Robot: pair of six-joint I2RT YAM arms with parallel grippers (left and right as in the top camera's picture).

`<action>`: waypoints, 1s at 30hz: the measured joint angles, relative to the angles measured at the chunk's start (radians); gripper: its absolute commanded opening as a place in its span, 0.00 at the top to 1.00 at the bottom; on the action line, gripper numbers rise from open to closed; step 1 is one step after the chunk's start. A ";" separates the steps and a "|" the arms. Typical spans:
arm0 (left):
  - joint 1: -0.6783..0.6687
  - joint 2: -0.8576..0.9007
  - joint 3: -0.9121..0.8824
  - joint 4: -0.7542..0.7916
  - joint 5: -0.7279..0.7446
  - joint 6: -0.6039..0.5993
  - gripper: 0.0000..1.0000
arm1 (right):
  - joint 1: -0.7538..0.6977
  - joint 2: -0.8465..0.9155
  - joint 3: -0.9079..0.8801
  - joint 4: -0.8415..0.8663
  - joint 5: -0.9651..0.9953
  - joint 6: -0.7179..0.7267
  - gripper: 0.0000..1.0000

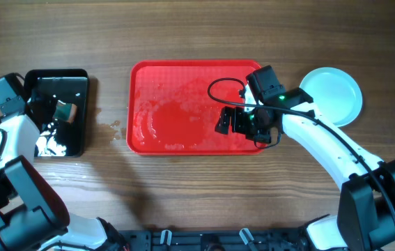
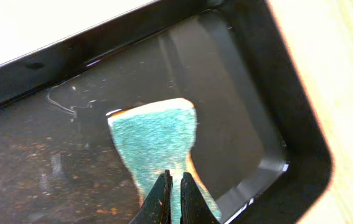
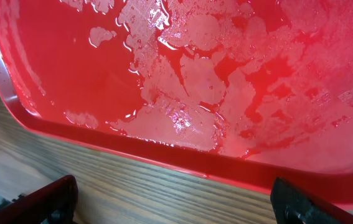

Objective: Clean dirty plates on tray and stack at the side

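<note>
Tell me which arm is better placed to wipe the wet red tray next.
Left, probably: the left gripper is shut, empty, above the sponge in the black tray. The right gripper hovers open over the red tray, nearer but away from the sponge.

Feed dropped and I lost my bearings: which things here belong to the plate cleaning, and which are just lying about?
Job: red tray; pale blue plate; sponge below left jaws; black water tray.
Lying about: only water drops on the table.
</note>
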 measured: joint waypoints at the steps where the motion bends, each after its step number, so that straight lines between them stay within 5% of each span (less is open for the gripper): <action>1: 0.000 0.006 0.000 0.001 -0.008 0.000 0.96 | 0.000 0.000 0.000 0.000 0.000 0.000 0.00; 17: 0.001 0.156 0.012 -0.016 -0.075 0.019 0.96 | 0.000 0.000 0.000 0.001 0.003 0.000 0.00; 30: 0.001 -0.040 0.029 -0.037 -0.075 0.024 0.96 | 0.000 0.000 0.000 -0.002 0.003 0.000 0.00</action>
